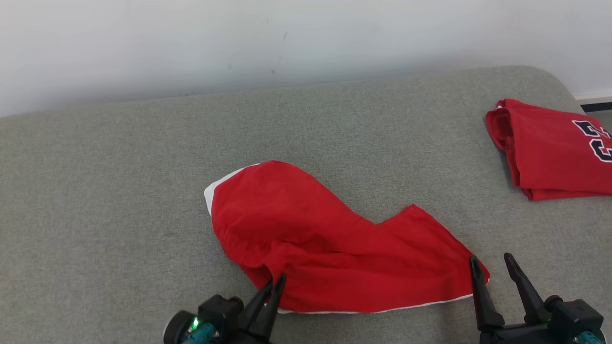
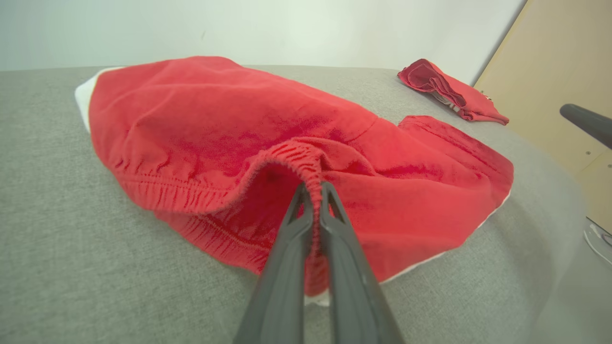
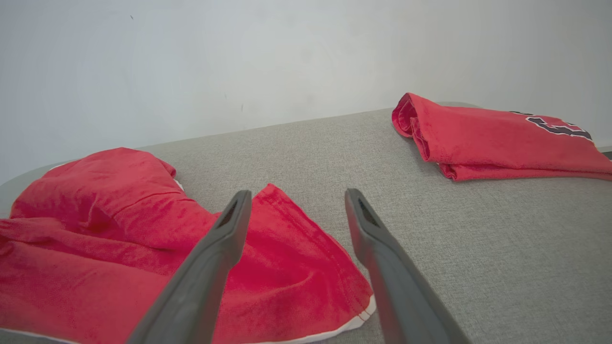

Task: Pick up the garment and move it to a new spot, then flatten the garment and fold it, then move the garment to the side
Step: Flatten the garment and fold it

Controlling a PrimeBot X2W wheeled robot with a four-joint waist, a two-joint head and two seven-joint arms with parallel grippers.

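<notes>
Left wrist view: left gripper [image 2: 313, 188] is pinched shut on the elastic waistband [image 2: 287, 152] of the shorts [image 2: 229, 124], with the band bunched at its tips. Right gripper [image 1: 491, 262] is wide with nothing in it, tips either side of the hem corner [image 3: 344, 296]. Can't tell if they touch cloth.

Shorts sit mid worktop [image 1: 119, 191], close to the front edge, well apart from a folded jersey [image 1: 550, 153] at the right edge.

Handling, my read:
- Light, limp knit with no stiffness. It'll sag into a bundle from any single hold.
- Doesn't look slippery or fragile.
- The gathered waistband is the thickest bit, so it's good for a pinch.
- Better to hold two points, waistband on the left and hem corner on the right, then pull apart to flatten.
- That corner lies flat on the worktop, so the right side has to pinch up a ridge. Risk is catching one layer only.

Look: plain red with a ribbed elastic waist, white trim [image 1: 382, 311] along the front hem and a white patch at the far-left end. Rumpled and humped on the left half, one leg splayed flat to the right. Can't make out the other leg.
</notes>
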